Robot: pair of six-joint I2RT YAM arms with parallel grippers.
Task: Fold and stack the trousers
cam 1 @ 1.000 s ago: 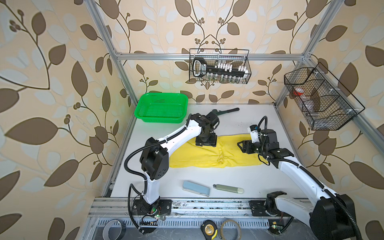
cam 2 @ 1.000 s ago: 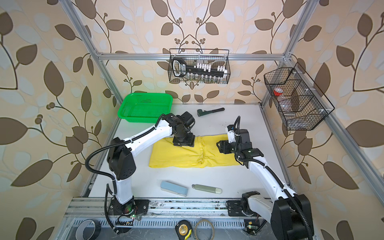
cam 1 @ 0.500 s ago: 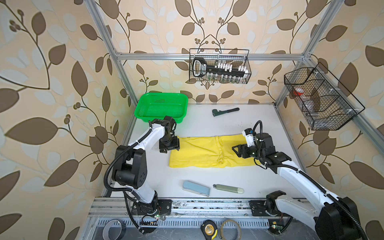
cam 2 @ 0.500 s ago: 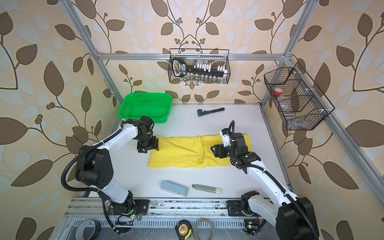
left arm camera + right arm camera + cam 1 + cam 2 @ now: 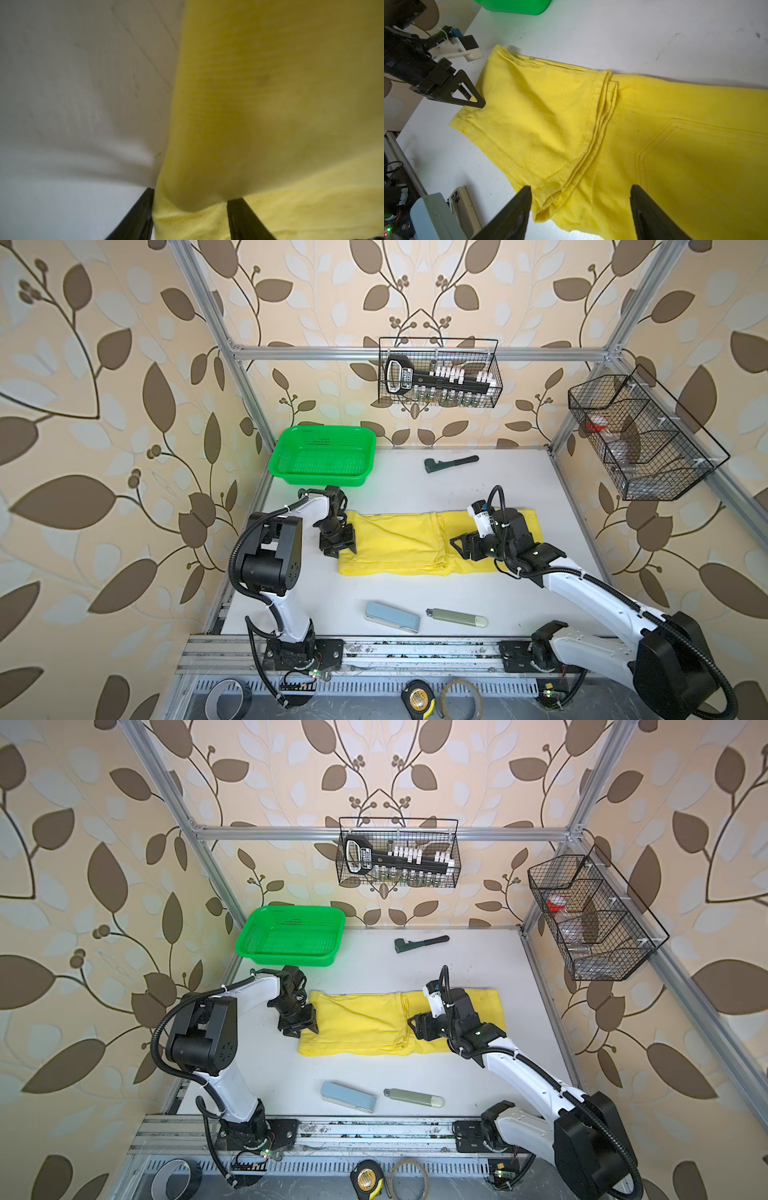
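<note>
Now the trousers (image 5: 399, 543) lie folded flat across the middle of the table (image 5: 415, 485). The left gripper (image 5: 340, 551) sits at their left edge, jaws half apart astride the cloth. The right gripper (image 5: 459, 549) hovers over their right part, jaws wide, holding nothing.

Lab test cell: aluminium frame (image 5: 415, 353), wallpapered panels (image 5: 104, 364), wire baskets (image 5: 440, 373).

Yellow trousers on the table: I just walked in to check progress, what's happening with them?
Two robot arms are folding the trousers, which lie flat on the table with the legs already folded over. The left gripper straddles the cloth edge on its own side, jaws apart. The right gripper hovers open over the middle, holding nothing.
</note>
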